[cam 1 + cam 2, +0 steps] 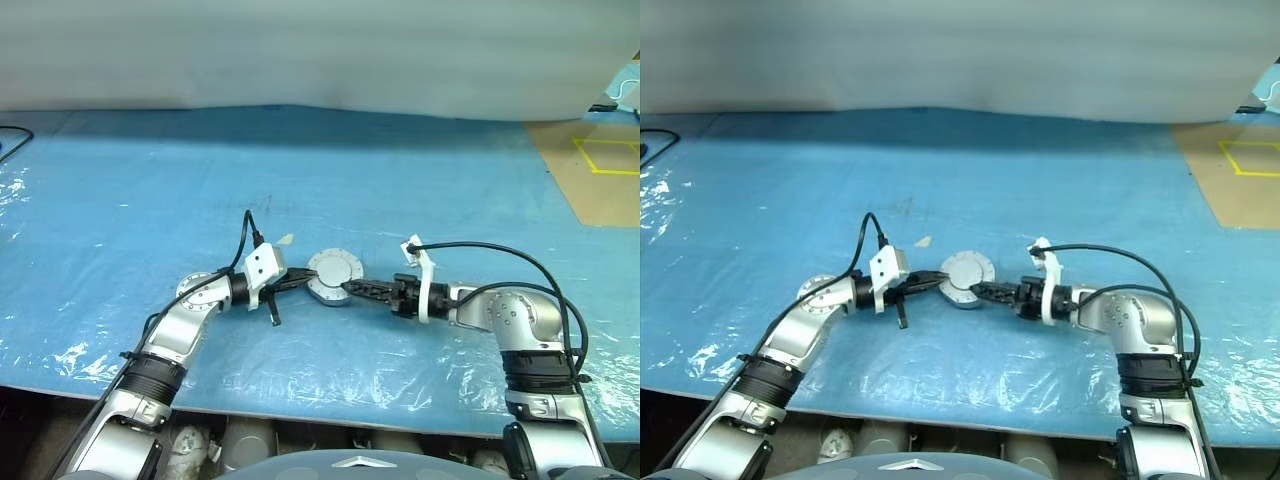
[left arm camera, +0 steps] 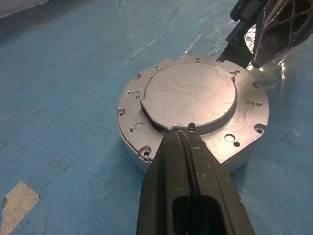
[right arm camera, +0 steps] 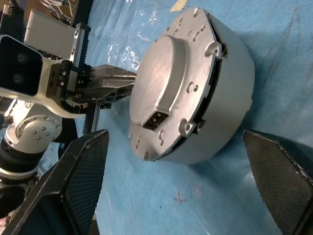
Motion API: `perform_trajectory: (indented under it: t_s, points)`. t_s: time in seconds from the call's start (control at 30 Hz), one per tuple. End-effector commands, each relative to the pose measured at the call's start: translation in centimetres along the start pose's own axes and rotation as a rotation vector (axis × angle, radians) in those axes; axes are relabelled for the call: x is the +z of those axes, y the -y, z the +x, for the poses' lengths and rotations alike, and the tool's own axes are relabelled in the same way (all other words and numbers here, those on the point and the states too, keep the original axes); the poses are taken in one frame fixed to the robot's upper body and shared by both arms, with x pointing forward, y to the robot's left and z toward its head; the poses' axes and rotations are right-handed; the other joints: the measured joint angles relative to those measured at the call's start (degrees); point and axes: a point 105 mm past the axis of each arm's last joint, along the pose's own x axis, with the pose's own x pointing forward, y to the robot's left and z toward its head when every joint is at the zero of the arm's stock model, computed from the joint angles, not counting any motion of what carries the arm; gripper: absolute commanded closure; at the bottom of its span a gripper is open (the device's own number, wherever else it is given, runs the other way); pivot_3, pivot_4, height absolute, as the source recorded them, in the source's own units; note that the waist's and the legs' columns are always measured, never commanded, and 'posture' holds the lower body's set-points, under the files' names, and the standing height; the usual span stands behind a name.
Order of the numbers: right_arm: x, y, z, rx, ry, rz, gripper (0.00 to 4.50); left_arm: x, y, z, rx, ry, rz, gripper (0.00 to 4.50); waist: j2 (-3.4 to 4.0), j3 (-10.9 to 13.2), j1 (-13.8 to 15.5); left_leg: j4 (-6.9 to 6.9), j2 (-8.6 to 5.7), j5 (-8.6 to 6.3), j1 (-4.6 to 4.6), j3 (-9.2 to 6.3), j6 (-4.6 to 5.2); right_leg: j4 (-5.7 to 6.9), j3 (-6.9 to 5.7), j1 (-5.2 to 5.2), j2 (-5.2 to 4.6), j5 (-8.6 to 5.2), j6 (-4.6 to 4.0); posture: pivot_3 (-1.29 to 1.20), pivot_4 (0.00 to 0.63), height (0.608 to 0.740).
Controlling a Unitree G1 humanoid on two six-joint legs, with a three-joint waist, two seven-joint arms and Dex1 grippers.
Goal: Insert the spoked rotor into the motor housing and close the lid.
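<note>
The round grey motor housing (image 1: 327, 294) lies mid-table with the lid (image 1: 335, 269) resting on top of it, plain face up. A dark seam shows between lid and housing wall (image 3: 230, 88). The spoked rotor is hidden. My left gripper (image 1: 300, 281) is shut, and its tip rests on the lid's (image 2: 190, 93) near edge. From the other side, my right gripper (image 1: 348, 288) stands open. Its two fingers (image 3: 83, 171) flank the housing without touching it. The left gripper (image 3: 115, 83) shows behind the lid (image 3: 164, 73) in the right wrist view.
Blue plastic sheeting (image 1: 150, 190) covers the table. A brown board with yellow tape (image 1: 600, 170) lies at the far right. A small scrap of tape (image 1: 285, 239) sits just behind the left gripper. The table's front edge (image 1: 300, 405) runs close below both arms.
</note>
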Motion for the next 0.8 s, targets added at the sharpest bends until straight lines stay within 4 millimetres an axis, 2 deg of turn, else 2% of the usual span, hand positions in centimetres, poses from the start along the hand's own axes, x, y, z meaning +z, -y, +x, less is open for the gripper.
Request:
perform_trajectory:
  t_s: [0.03, 0.17, 0.37, 0.57, 0.73, 0.8]
  points:
    - [-0.4, 0.1, 0.3, -0.010, -0.007, -0.019, 0.01, -1.1, 0.3, -0.1, -0.007, -0.043, -0.013, 4.50, 0.00, 0.00, 0.01, 0.00, 0.00, 0.00, 0.00, 0.00, 0.00, 0.00, 0.00, 0.00, 0.00, 0.00, -0.01, 0.00, 0.150, 0.740]
    - [-0.2, 0.0, 0.6, 0.001, 0.017, -0.002, 0.01, -1.1, 0.3, 0.0, -0.009, -0.045, -0.012, 4.50, 0.00, 0.00, 0.01, 0.00, 0.00, 0.00, 0.00, 0.00, 0.00, 0.00, 0.00, 0.01, 0.00, 0.18, -0.31, 0.00, 0.150, 0.740]
    - [0.3, 0.2, 0.5, -0.001, 0.057, 0.012, 0.01, -1.1, 0.2, 0.0, -0.012, -0.045, -0.010, 4.50, 0.00, 0.00, 0.02, 0.00, -0.01, 0.00, 0.00, 0.00, 0.00, 0.00, 0.00, 0.01, -0.01, 0.18, -0.30, 0.00, 0.150, 0.740]
    - [0.8, 0.0, 0.4, 0.020, 0.091, 0.022, 1.99, -1.2, 0.2, 0.0, -0.015, -0.047, -0.008, 4.50, 0.01, 0.00, 0.03, 0.00, -0.01, 0.00, -0.03, 0.00, -0.01, 0.00, 0.00, -0.01, -0.01, 0.19, -0.31, 0.00, 0.150, 0.740]
    - [0.9, -0.3, 0.7, 0.032, 0.106, 0.033, 3.10, -1.2, 0.2, 0.0, -0.015, -0.046, -0.007, 4.50, 0.06, -0.03, 0.07, 0.00, -0.01, 0.00, -0.02, 0.00, 0.00, 0.00, -0.02, 0.02, -0.02, 0.18, -0.31, 0.00, 0.150, 0.740]
    - [0.9, -0.3, 0.7, 0.035, 0.109, 0.035, 3.21, -1.3, 0.2, 0.0, -0.015, -0.047, -0.008, 4.50, 0.06, -0.03, 0.02, 0.00, -0.02, 0.00, 0.03, 0.00, 0.00, 0.01, 0.00, 0.04, -0.02, 0.13, -0.22, 0.00, 0.150, 0.740]
